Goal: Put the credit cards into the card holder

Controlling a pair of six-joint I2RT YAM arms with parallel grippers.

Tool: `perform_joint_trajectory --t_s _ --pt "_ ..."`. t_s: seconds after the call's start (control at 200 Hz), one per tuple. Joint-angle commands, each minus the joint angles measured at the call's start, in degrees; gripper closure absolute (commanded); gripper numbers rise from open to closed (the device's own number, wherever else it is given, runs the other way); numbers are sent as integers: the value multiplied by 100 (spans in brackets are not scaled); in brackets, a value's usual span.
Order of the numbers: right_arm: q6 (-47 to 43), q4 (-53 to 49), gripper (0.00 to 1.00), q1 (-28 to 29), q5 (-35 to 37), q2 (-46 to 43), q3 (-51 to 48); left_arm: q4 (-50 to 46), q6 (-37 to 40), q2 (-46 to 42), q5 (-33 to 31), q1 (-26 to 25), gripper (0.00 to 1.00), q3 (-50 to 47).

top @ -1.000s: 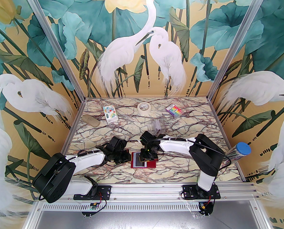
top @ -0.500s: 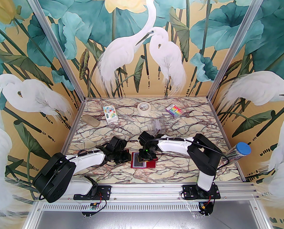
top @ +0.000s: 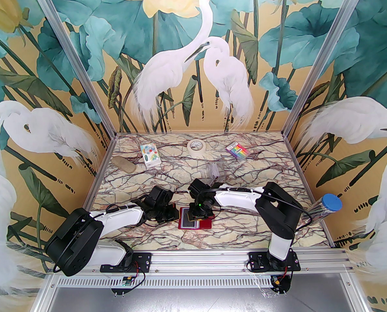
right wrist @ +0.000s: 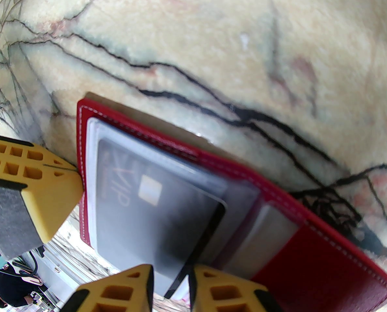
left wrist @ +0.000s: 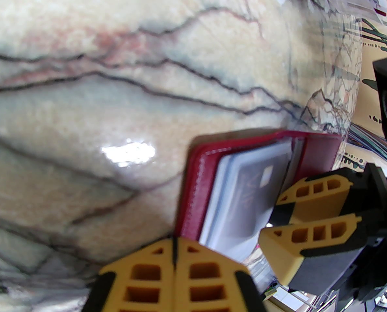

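The dark red card holder (top: 207,225) lies open on the marble table near the front middle, its clear pockets facing up (right wrist: 310,265) (left wrist: 196,180). A dark credit card (right wrist: 148,213) marked VIP lies partly slid into the left pocket (left wrist: 245,193). My right gripper (right wrist: 170,281) is slightly open over that card's outer edge, right above the holder (top: 193,218) (left wrist: 277,219). My left gripper (left wrist: 174,249) is shut with nothing between its fingers, its tip against the holder's left edge (right wrist: 61,169) (top: 176,214).
A clear plastic box (top: 212,171) stands just behind the right wrist. Further back lie a tape roll (top: 196,146), a rainbow-striped packet (top: 236,150), a white patterned box (top: 150,155) and a beige stone-like lump (top: 124,165). A blue-capped tube (top: 326,206) leans at the right edge.
The right arm and its gripper shifted slightly left over the holder, carrying the card along. The left arm has stayed where it was.
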Motion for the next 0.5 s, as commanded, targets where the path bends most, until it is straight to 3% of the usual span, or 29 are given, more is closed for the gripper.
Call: perform_joint_trajectory --t_s 0.0,0.495 --pt "37 -1 75 53 -43 45 140 -22 74 297 -302 -116 100 -235" --pt "0 -257 72 60 130 -117 267 -22 81 266 -301 -115 100 -255"
